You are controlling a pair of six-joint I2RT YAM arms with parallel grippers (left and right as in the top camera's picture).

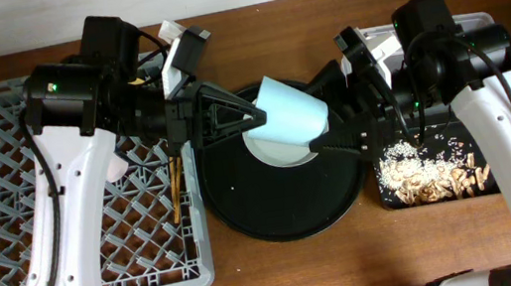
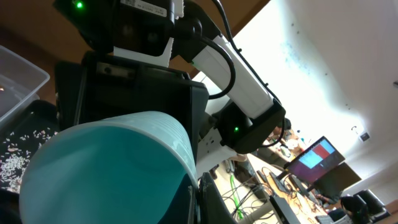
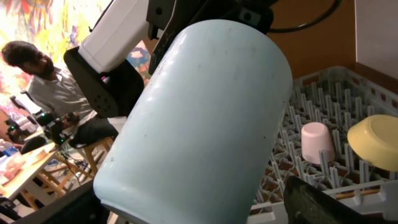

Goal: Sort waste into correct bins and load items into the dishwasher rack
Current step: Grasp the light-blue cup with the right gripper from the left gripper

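The blue cup (image 1: 286,109) hung tilted at mid-frame, above the plate (image 1: 272,153) on the round tray (image 1: 244,205), with a pincer at either side. The right gripper (image 1: 333,137) had its fingers spread around the cup's body but had not yet gripped it. The left gripper (image 1: 250,119) touched the other side, and it had closed on the cup's rim. A clean handover would need one firm hold before the other lets go. At frame left, the rack (image 1: 11,258) held a pink cup (image 3: 317,142), a yellow bowl (image 3: 376,140) and chopsticks (image 1: 176,189). At lower right, a black bin (image 1: 385,200) held crumbs (image 1: 431,176).
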